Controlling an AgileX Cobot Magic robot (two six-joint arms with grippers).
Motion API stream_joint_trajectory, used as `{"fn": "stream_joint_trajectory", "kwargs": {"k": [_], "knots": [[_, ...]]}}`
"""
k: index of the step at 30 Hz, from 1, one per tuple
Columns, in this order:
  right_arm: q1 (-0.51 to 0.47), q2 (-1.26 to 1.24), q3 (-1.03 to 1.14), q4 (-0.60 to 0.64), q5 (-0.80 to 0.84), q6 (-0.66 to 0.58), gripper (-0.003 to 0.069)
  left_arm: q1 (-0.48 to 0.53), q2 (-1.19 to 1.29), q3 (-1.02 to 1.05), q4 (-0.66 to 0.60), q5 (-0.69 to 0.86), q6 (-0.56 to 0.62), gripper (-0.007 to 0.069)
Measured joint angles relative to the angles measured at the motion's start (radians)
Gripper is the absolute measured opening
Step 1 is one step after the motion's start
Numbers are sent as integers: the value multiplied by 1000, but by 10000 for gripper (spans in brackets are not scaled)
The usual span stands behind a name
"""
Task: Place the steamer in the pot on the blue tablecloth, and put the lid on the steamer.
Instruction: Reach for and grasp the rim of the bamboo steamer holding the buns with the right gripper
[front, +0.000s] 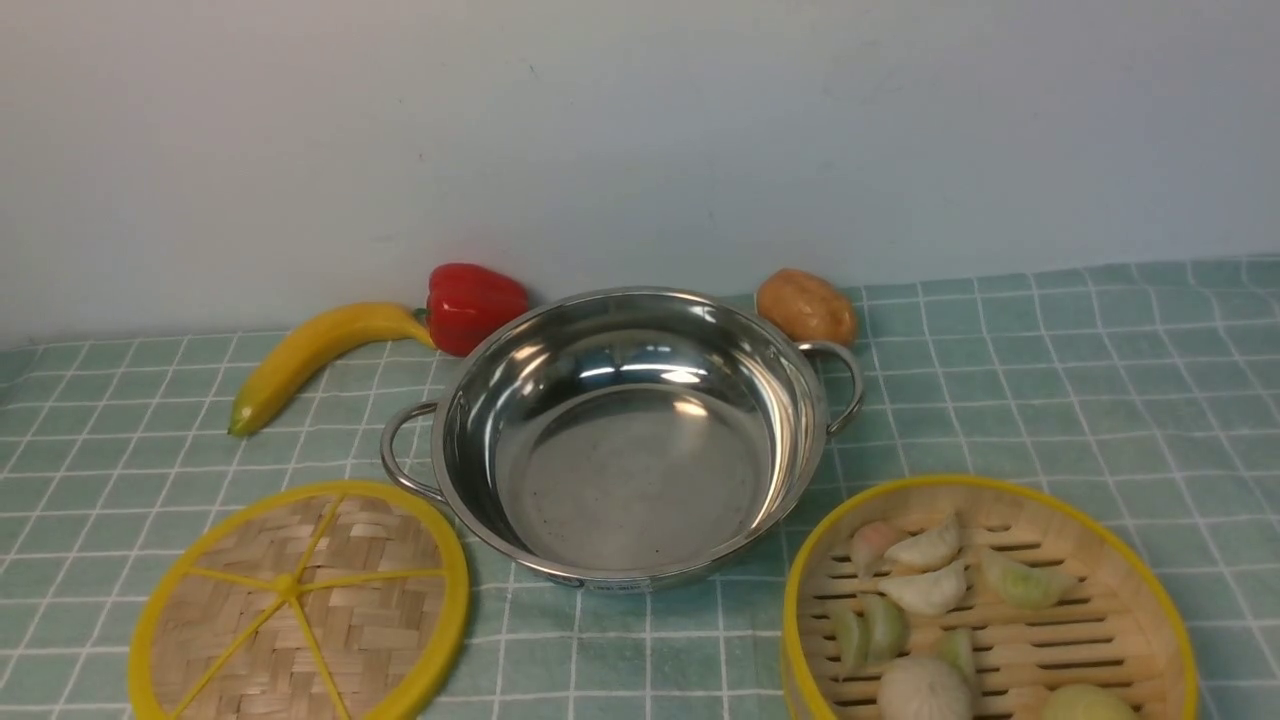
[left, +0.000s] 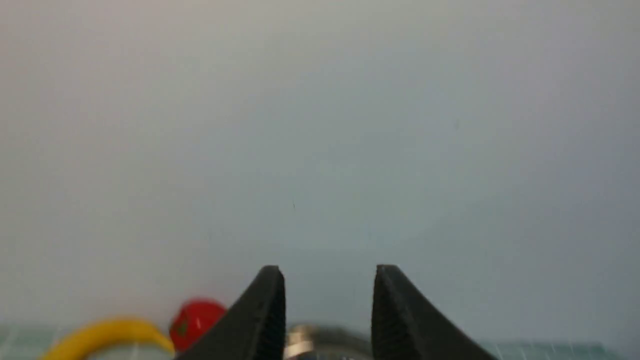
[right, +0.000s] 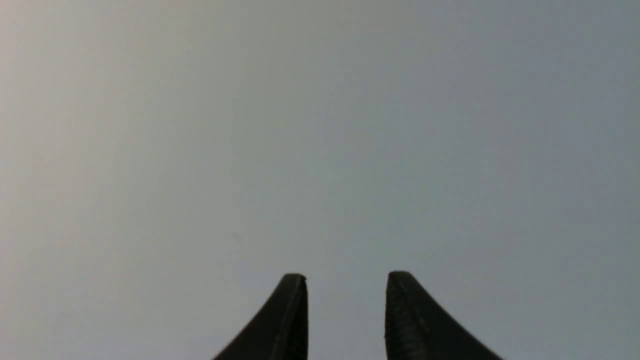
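The shiny steel pot (front: 630, 440) stands empty in the middle of the blue tablecloth (front: 1050, 380). The steamer (front: 1100, 610), holding several dumplings, sits at the front right. The woven lid (front: 300, 600) lies flat at the front left, touching the pot's left handle. Neither gripper shows in the front view. My left gripper (left: 328, 272) is open and empty, facing the wall, with a blurred bit of the pot (left: 320, 340) between its fingers. My right gripper (right: 346, 280) is open and empty, facing only the wall.
A banana (front: 310, 355) and a red pepper (front: 472, 305) lie behind the pot on the left; both show low in the left wrist view, the banana (left: 105, 335) and the pepper (left: 195, 322). A potato (front: 806, 306) lies behind the pot's right handle. A pale wall stands behind.
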Motion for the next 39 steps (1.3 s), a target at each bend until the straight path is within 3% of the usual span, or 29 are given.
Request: {"fn": "stream_joint_trajectory", "kwargs": {"k": [6,9,13,14,17,23,39], "knots": [[0,161,-7,100,232,-181,240,0,285,-38,59,187,-21,243],[0,242,-25,266,401,-419,240,0,439,-85,146,307,-44,242],[0,364,-63,526,592,-768,240,0,655,-183,357,504,-188,217],[0,371,-65,538,599,-768,240,0,664,-183,369,512,-198,216],[0,494,-109,738,691,-958,240,0,793,-286,623,617,-357,185],[0,664,-141,811,746,-1078,240,0,863,-364,959,639,-538,168],[0,959,-154,881,645,-1181,240,0,864,-366,973,585,-575,215]]}}
